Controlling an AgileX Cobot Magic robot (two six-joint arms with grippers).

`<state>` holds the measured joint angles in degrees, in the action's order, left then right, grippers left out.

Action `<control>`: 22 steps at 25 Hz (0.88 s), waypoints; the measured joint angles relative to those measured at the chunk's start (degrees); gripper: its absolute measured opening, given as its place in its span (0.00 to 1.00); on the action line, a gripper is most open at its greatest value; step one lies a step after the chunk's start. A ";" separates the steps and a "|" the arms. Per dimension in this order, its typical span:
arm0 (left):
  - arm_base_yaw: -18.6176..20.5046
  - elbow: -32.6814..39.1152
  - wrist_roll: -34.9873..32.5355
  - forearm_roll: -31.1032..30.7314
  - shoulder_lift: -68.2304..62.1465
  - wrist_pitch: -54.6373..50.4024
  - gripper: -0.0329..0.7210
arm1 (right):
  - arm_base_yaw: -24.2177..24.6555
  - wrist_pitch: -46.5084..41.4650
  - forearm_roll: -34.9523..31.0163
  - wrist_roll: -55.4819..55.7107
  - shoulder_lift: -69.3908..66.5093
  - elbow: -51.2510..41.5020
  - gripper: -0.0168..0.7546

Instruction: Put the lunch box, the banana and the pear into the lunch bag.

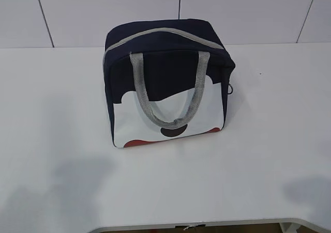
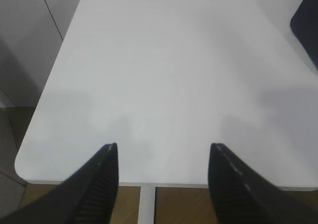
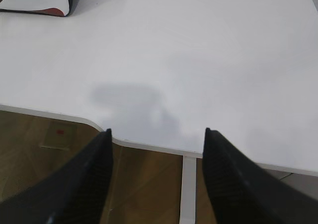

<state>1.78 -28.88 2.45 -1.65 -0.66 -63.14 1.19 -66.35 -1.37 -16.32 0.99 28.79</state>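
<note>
**At mid-worktop: bag zipped, food nowhere in view**

Toward the far middle of the worktop [image 1: 57, 140] stands the lunch bag [image 1: 168, 83], upright, zipper apparently closed, handles drooping forward. No lunch box, banana or pear visible. Left tool [image 2: 163, 157] and right tool [image 3: 156, 142] hover near the front edge, jaws apart, holding nothing. Judged next: unzip bag.
</note>
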 joint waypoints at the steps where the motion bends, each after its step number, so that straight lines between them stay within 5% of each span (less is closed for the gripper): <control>1: 0.00 0.00 0.00 0.00 0.00 0.00 0.59 | 0.00 0.00 0.00 0.00 0.00 0.00 0.64; 22: 0.00 0.00 0.00 0.00 0.00 0.00 0.59 | 0.00 0.00 0.00 0.00 0.00 0.00 0.64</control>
<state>1.78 -28.88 2.45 -1.65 -0.66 -63.14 1.19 -66.35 -1.37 -16.32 0.99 28.79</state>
